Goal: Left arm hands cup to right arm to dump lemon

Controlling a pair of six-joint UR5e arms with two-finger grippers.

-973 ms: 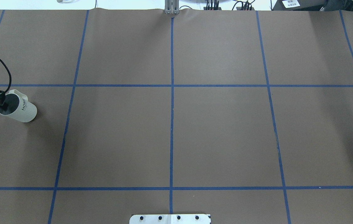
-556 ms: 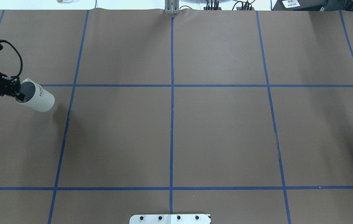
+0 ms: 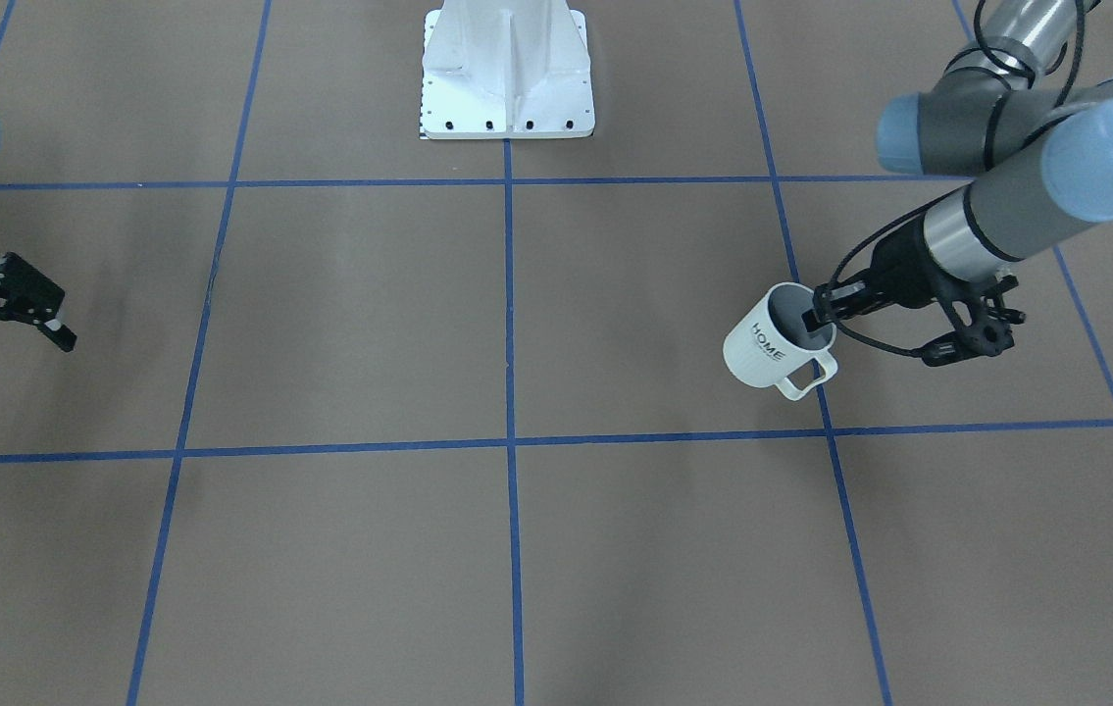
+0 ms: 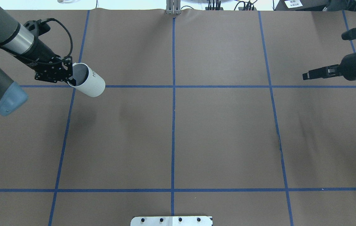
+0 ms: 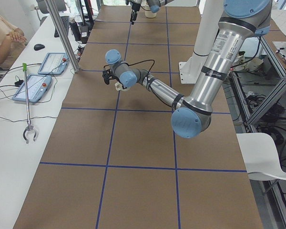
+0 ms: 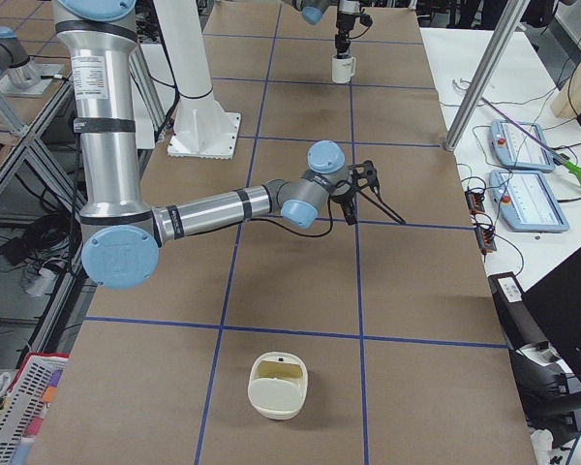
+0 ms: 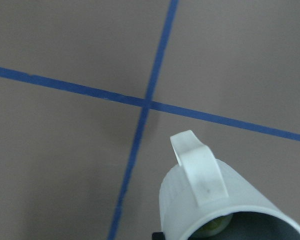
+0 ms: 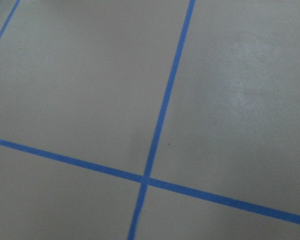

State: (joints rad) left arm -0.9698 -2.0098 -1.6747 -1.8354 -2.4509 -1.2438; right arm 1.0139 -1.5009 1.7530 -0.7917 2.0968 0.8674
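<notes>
brown table (image 4: pixel 228 141) with blue tape grid (image 4: pixel 173 125) carries a cream container (image 6: pixel 279 387).

White cup (image 3: pixel 757 351) with black lettering, brown table (image 3: pixel 370 314) gridded in blue

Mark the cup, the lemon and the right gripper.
cup (image 3: pixel 757 351): front-facing view, on its lettered side wall.
lemon (image 7: pixel 213 228): left wrist view, on the sliver showing inside the cup's rim.
right gripper (image 3: pixel 26 359): front-facing view, midway between its open fingertips.
</notes>
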